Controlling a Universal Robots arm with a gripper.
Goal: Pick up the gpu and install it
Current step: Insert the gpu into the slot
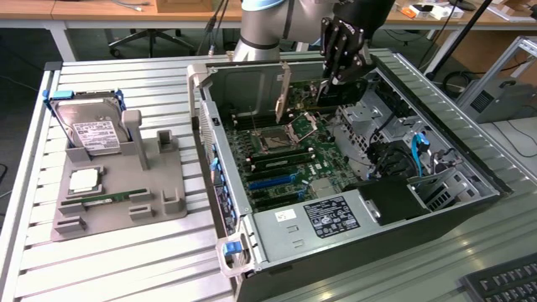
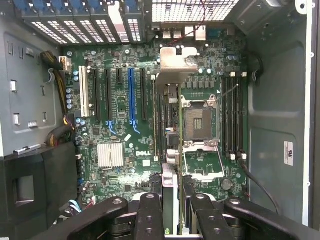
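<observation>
Although the gpu (image 1: 285,94) is already off the bench (image 1: 126,264) and gripped edge-on in the claw (image 1: 336,82), it is not yet seated: in the exterior view it hangs upright over the open computer case (image 1: 470,189), above the motherboard (image 1: 285,163), with its silver end bracket at its left end. In the wrist view the card (image 2: 172,145) runs straight out from between the black fingers (image 2: 150,215), which are closed on its near end, and it lies over the strip of board between the long expansion slots (image 2: 131,95) and the empty processor socket (image 2: 197,117). Whether its lower edge touches any slot I cannot tell. So, by my reading, the pick-up is done and the fitting into a slot is what is left.

The bench is a pale slatted metal top. On it, to the exterior view's left of the case, sits a grey parts holder (image 1: 126,189) with a hard drive (image 1: 97,132) standing in it, a flat square chip (image 1: 84,180) and a short memory stick (image 1: 105,198) lying in their recesses.

Beyond the bench there is a wooden desk (image 1: 100,12) with an office chair (image 1: 151,38) under it, more desk space with small items at the exterior view's right, and a keyboard (image 1: 503,283) at the near corner.
</observation>
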